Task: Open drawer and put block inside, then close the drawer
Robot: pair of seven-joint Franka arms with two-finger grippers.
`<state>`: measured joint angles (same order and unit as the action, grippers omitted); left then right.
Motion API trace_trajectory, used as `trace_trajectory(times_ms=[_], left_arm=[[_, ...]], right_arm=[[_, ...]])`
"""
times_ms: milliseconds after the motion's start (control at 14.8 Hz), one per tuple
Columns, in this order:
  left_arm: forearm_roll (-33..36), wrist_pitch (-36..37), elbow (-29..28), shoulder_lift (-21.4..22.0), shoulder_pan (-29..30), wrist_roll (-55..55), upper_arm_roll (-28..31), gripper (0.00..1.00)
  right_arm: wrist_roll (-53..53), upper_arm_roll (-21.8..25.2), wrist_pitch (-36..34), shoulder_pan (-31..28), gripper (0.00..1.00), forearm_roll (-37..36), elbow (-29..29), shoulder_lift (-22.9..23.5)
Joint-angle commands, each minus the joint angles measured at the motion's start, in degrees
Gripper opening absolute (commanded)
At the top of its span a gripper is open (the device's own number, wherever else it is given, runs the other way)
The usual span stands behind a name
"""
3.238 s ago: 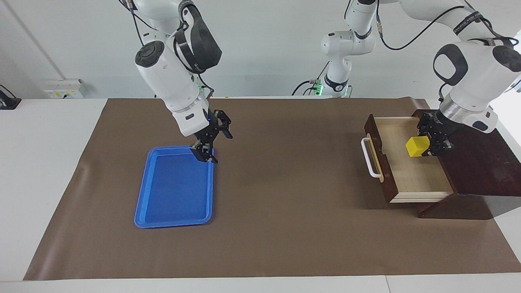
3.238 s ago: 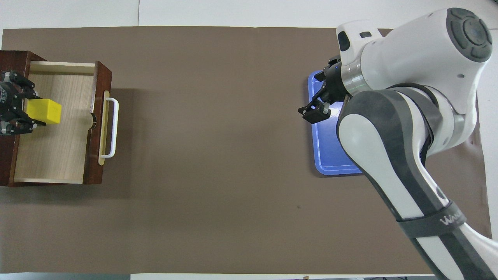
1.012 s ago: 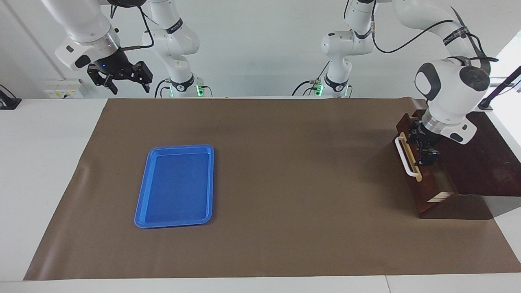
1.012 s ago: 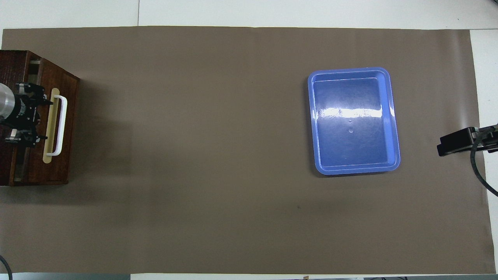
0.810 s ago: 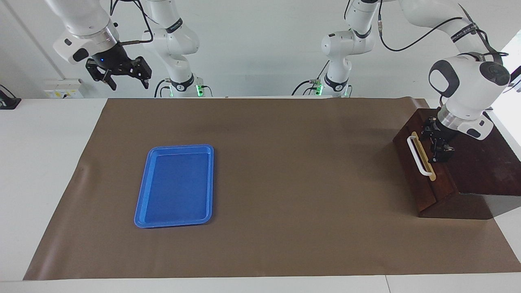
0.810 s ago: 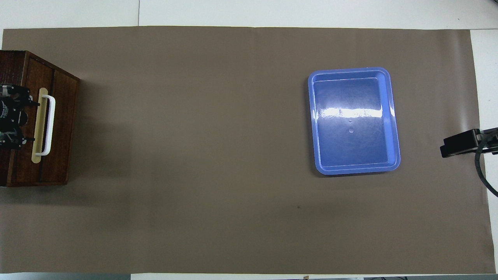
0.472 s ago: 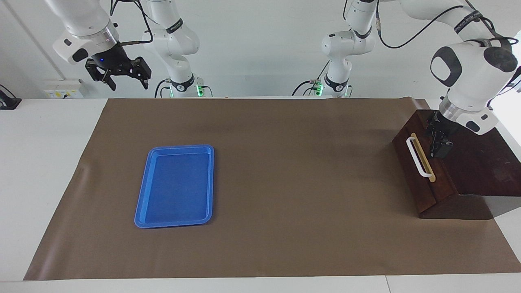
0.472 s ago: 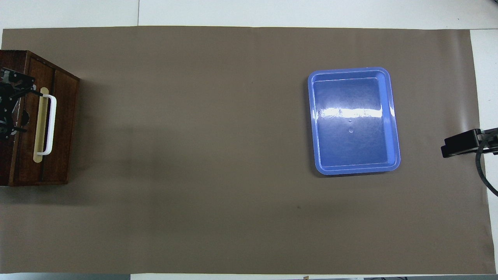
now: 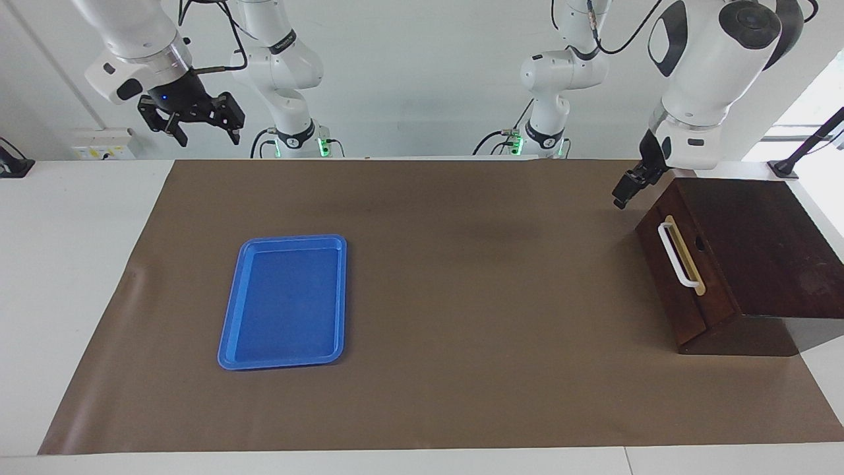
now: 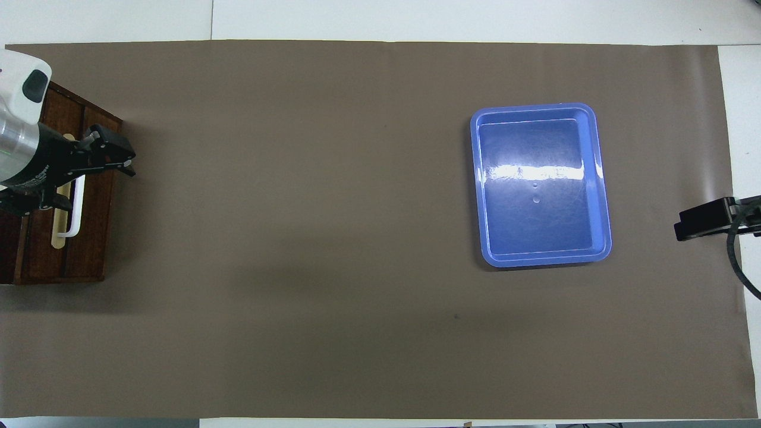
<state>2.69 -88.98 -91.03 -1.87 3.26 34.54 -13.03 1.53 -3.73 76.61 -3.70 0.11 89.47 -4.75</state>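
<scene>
The right gripper [image 9: 207, 136] hangs high in the air over the right arm's end of the bench [image 9: 79, 264], above the middle of the brown mat's edge there. Its two fingers stand wide apart with nothing between them.

The blue tray [image 9: 283, 303] lies flat on the mat toward the right arm's end, well apart from everything else. Its whole blue floor shows bare, with only a streak of glare across it in the overhead view.

The middle of the mat carries nothing but soft shadows.

The left gripper [image 9: 626, 187] hangs in the air at the left arm's end, over the front of the dark wooden box [image 9: 752, 244] and clear of it, touching nothing. In the overhead view its fingers are spread apart and hold nothing.

The drawer [image 9: 663, 270] is pushed fully in, its dark front flush with the sloping face of the box. The white handle [image 9: 678, 256] sits on its tan strip, and no pale interior shows. The block is not visible in either view, and with the drawer shut I cannot tell what it contains.
</scene>
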Motion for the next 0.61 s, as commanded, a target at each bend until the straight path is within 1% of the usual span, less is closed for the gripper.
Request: trace_trajectory(times_ms=[0, 135, 270, 405, 540], left_arm=[[-1.2, 2.2, -0.2, 1.5, 0.3, -7.0, -0.8, 1.0], [-1.2, 3.5, -0.6, 2.6, 0.3, -9.9, -0.8, 1.0], [-1.4, 2.8, 0.0, 2.0, 0.5, -18.4, 0.2, 1.0], [-2.8, 3.5, 0.2, 1.8, 2.0, -20.2, 0.2, 1.0], [-2.8, 4.2, 0.9, 1.2, 2.2, -20.7, 0.4, 1.0]], right_arm=[[-0.4, -0.8, -0.5, -1.3, 1.0, -1.1, 0.5, -1.0], [-0.3, -0.9, -0.6, -1.7, 1.0, -1.1, 0.5, -1.0], [-0.2, -0.9, -0.6, -1.7, 1.0, -1.0, 0.5, -1.0], [-0.2, -0.9, -0.6, -1.6, 1.0, -1.0, 0.5, -1.0], [-0.2, -0.9, -0.6, -1.6, 1.0, -1.0, 0.5, -1.0]])
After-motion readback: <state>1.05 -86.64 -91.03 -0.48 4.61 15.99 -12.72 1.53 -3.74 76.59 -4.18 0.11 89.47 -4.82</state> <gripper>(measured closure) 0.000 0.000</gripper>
